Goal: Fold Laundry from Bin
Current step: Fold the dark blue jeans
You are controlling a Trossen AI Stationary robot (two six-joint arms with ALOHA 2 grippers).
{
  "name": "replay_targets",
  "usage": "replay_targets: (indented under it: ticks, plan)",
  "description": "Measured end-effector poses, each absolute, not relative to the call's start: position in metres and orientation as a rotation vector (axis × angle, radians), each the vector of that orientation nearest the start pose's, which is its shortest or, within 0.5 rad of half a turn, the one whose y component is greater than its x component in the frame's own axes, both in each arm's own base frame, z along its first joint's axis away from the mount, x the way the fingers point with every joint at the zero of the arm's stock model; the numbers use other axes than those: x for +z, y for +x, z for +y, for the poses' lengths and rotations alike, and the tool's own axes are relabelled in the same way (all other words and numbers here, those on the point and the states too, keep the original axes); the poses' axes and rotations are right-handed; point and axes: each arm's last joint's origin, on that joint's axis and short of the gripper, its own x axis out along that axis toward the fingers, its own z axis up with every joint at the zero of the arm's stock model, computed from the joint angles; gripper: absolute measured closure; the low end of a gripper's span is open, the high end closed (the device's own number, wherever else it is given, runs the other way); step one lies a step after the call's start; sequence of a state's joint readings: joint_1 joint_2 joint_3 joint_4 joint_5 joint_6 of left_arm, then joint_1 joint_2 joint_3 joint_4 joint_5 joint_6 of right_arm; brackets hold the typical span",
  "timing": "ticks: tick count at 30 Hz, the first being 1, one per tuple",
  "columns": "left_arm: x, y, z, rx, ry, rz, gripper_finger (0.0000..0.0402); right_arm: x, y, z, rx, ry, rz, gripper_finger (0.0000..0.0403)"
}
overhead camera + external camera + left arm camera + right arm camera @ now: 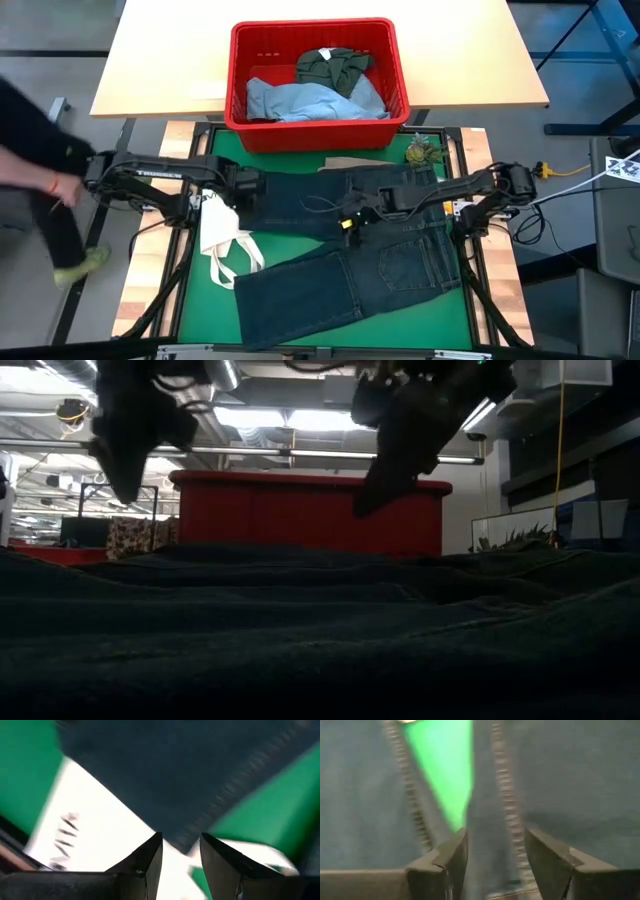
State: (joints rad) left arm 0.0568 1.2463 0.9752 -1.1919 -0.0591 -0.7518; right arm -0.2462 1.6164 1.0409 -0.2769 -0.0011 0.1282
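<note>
Dark navy jeans (385,250) lie spread on the green mat, waist toward the right and the two legs splayed toward the left. My left gripper (243,190) hangs open above the far leg's end (185,795), beside the white tote bag (220,235). My right gripper (350,215) hangs open above the fork of the legs (485,820), where a wedge of green mat shows. In the low view both grippers (125,485) (372,500) hang clear of the cloth. The red bin (312,24) at the far side holds light blue jeans (300,100) and a dark olive piece (332,66).
The tote bag's straps (240,262) trail toward the near edge on the mat's left. A small green plant-like object (422,152) stands at the mat's far right corner. A tan strip (350,165) shows at the jeans' far edge. A person (40,170) stands left of the table.
</note>
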Motion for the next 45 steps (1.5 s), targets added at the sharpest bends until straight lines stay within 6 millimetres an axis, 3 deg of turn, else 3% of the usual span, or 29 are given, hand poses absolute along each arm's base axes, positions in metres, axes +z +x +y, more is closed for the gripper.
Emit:
replay_targets:
  ticks: [11, 19, 31, 40, 45]
  plan:
    - [0.251, 0.19, -0.06, 0.549, -0.798, 1.424, 0.0276, 0.212, 0.334, -0.003, -0.053, 0.128, 0.846, 0.021]
    - [0.252, 0.182, -0.096, 0.441, -0.787, 1.42, 0.027, 0.212, 0.332, 0.033, 0.048, 0.08, 0.85, 0.021]
    - [0.247, 0.174, -0.116, 0.539, -0.946, 1.45, 0.0197, 0.213, 0.33, 0.051, 0.095, 0.059, 0.852, 0.021]
    - [0.211, 0.181, -0.138, 0.434, -1.018, 1.403, 0.0199, 0.213, 0.33, 0.051, 0.094, 0.059, 0.852, 0.021]
    - [0.194, 0.181, -0.138, 0.524, -1.045, 1.412, 0.0199, 0.213, 0.33, 0.051, 0.094, 0.06, 0.852, 0.021]
